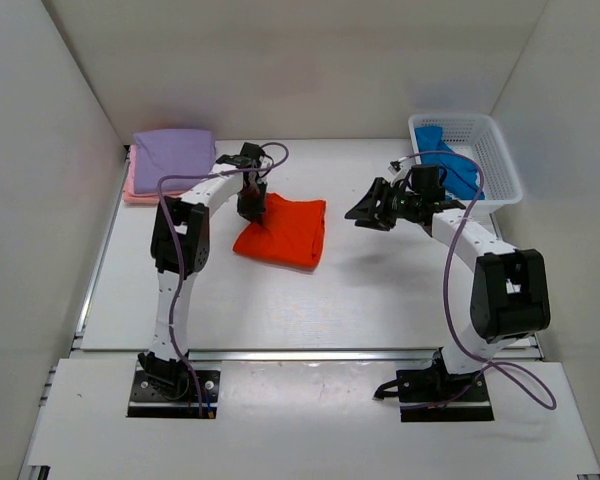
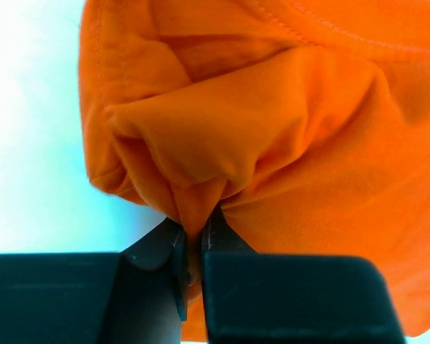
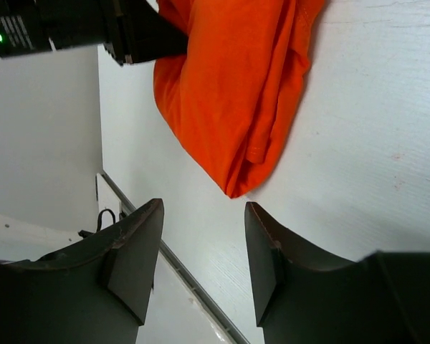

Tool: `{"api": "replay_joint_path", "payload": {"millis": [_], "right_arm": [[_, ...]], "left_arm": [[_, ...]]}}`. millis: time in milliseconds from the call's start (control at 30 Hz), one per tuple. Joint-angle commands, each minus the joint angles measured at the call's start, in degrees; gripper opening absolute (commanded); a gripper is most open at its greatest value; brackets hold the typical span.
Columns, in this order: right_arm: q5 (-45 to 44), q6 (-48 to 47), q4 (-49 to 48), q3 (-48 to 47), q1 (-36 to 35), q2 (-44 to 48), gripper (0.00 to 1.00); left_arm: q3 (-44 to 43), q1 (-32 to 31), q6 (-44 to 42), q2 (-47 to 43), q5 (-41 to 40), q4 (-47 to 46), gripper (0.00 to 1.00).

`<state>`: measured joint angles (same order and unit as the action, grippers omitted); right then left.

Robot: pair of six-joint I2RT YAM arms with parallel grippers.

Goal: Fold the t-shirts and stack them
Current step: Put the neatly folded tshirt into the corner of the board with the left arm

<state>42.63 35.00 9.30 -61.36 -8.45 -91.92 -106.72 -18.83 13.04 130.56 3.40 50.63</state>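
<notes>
The orange-red t-shirt (image 1: 285,232) lies folded on the table's middle. My left gripper (image 1: 252,205) is shut on a bunched fold at its left edge; in the left wrist view the cloth (image 2: 272,129) is pinched between the jaws of the left gripper (image 2: 195,236). My right gripper (image 1: 365,212) is open and empty, hovering right of the shirt; in the right wrist view its fingers (image 3: 140,258) frame bare table below the shirt's corner (image 3: 236,93). A lavender t-shirt (image 1: 175,153) lies folded on a pink one (image 1: 132,185) at the back left. A blue t-shirt (image 1: 450,165) sits in the basket.
A white mesh basket (image 1: 492,150) stands at the back right. White walls close in the table's left, back and right. A metal rail (image 1: 310,354) runs along the table's near edge.
</notes>
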Motion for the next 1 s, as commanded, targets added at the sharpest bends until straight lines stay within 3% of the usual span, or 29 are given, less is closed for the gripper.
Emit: {"api": "replay_joint_path", "payload": {"millis": [0, 433, 867, 967], "right_arm": [[1.6, 0.6, -3.4, 0.5, -0.3, 3.4, 0.45], [-0.6, 2.2, -1.7, 4.4, -4.4, 6.8, 0.46], [-0.1, 3.1, -3.3, 5.0, -7.0, 3.5, 0.46], [0.2, 3.7, -3.0, 5.5, -7.3, 3.2, 0.46]], "left_arm": [[-9.9, 1.1, -3.8, 1.3, -5.7, 5.5, 0.0], [-35.7, 10.0, -6.5, 5.0, -4.0, 3.2, 0.0], [-35.4, 18.7, -9.2, 2.9, -0.6, -3.6, 0.0], [-36.4, 23.1, -8.5, 2.9, 0.5, -5.3, 0.0]]}}
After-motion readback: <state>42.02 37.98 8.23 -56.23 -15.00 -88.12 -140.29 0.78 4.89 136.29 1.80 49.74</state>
